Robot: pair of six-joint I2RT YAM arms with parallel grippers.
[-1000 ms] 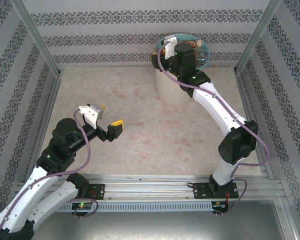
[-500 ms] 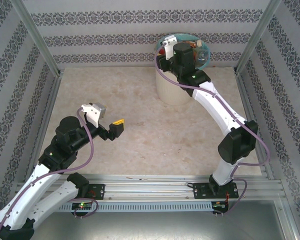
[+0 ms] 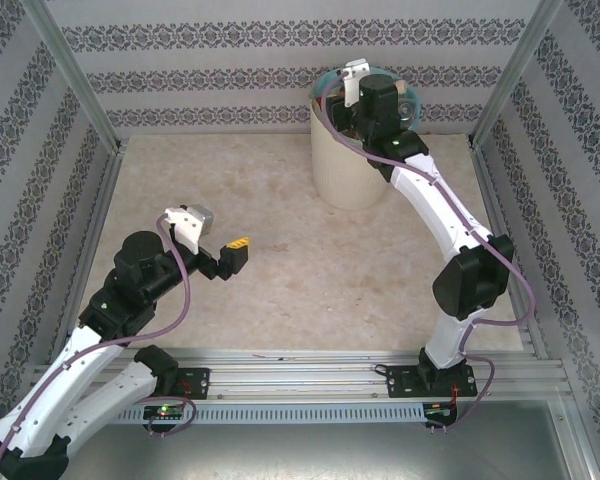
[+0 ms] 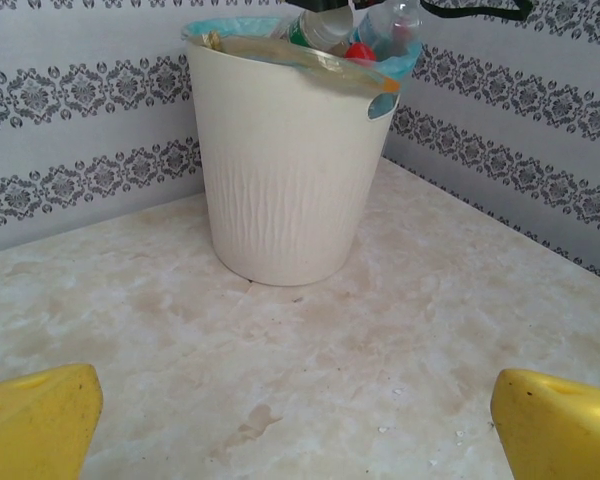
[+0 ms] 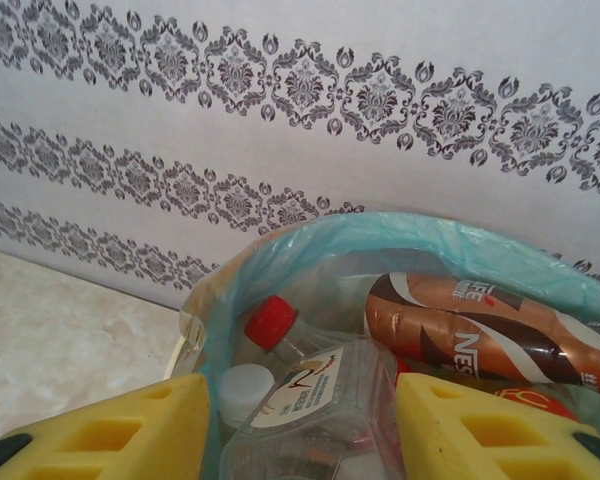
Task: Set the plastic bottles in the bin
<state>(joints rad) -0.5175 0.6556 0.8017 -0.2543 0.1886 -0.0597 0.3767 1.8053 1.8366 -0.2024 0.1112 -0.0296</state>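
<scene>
The right gripper (image 5: pixel 302 430) hung over the cream-white round plastic bin (image 4: pixel 280 180). A clear plastic bottle (image 5: pixel 310 400) sat in the bin between its yellow fingers (image 5: pixel 110 430); I could not tell if it was gripped. This looked like the drop: next, let go and lift. A brown bottle (image 5: pixel 480 335) crowded the rim. The left gripper (image 4: pixel 300 430) hung wide open, well apart.

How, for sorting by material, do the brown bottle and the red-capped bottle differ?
The brown bottle is opaque brown with white lettering; the red-capped bottle is clear. The brown bottle lies nearly level; the red-capped bottle slants, cap raised. Both sit within the rim of the bin.
</scene>
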